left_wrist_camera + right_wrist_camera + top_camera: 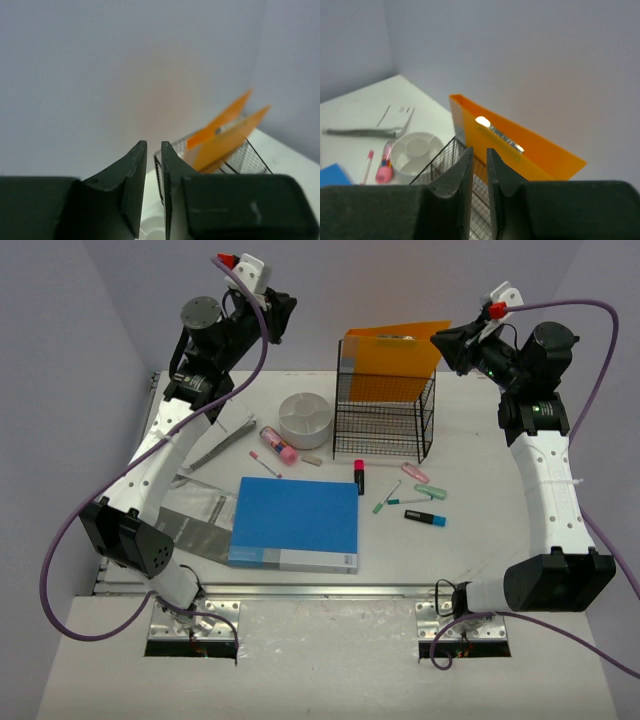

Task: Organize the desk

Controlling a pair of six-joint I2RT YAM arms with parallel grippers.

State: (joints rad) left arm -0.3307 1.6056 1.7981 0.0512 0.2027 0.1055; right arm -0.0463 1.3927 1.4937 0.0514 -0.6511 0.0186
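The desk (480, 550) is a white tabletop strewn with stationery. A blue binder (296, 523) lies flat near the front. Behind it stands a black wire rack (385, 420) holding an orange folder (392, 365). My left gripper (283, 315) is raised high at the back left. In the left wrist view its jaws (154, 144) stand a narrow gap apart with nothing between them. My right gripper (447, 345) hangs high at the back right, beside the folder's top. Its jaws (479, 150) are likewise narrowly open and empty, above the rack (440, 160) and folder (520, 150).
A round white organizer tray (305, 420) and a pink tube (278, 445) sit left of the rack. A grey spiral notebook (195, 515) lies at the left. Markers (358, 476) (425, 518) and pens (431, 491) are scattered right of the binder. A metal rail (320, 592) lines the front edge.
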